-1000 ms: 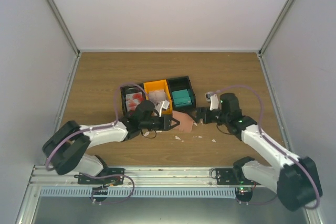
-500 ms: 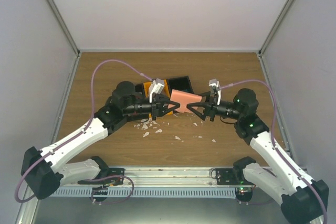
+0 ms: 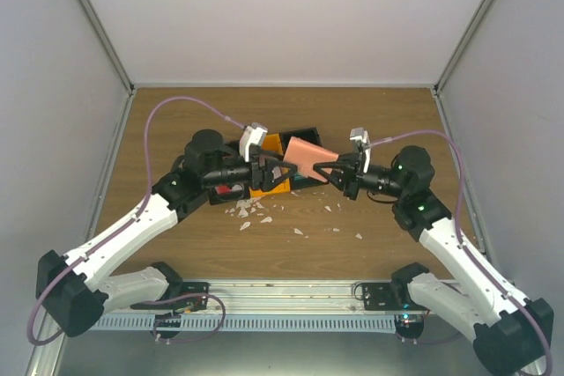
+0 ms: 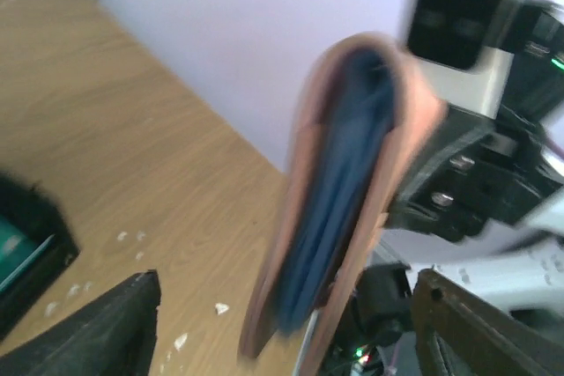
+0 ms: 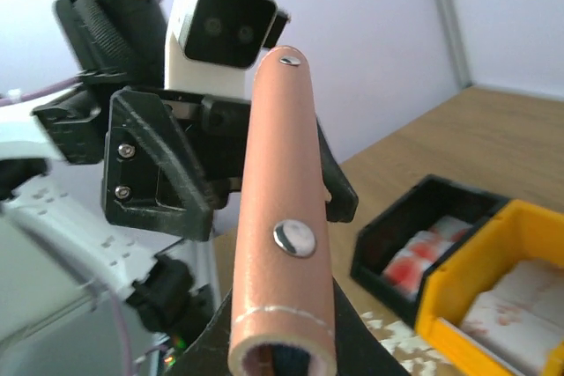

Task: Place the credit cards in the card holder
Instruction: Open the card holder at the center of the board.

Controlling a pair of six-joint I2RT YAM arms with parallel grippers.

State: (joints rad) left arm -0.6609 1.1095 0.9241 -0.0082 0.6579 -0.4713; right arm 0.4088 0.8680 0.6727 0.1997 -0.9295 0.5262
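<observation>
Looks down from above and behind onto the whole table (image 3: 379, 121), wide and far, and peers from each wrist, close and near level, one facing the other, with the raised card holder (image 3: 304, 156) shared by all three.

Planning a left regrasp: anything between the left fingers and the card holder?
Nothing visible. The card holder, held up by the right gripper, hangs right in front of the open left gripper, with only air between them. It's folded shut, though.
</observation>
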